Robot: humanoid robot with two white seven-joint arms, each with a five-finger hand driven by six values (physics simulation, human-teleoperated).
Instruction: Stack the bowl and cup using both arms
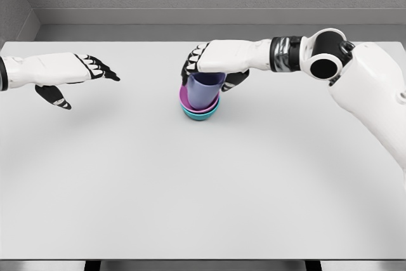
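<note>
A lavender cup (204, 89) stands inside a magenta bowl (198, 105), which is nested in a teal bowl (200, 114) near the middle of the white table (190, 195). My right hand (212, 71) reaches in from the right and is curled over the cup's top, fingers on its left rim and thumb on its right side. My left hand (89, 74) hovers at the far left above the table, fingers stretched out and holding nothing, well apart from the stack.
A grey wall and ledge (203, 17) run behind the table's far edge. The right arm's elbow (327, 55) and forearm hang over the table's right rear.
</note>
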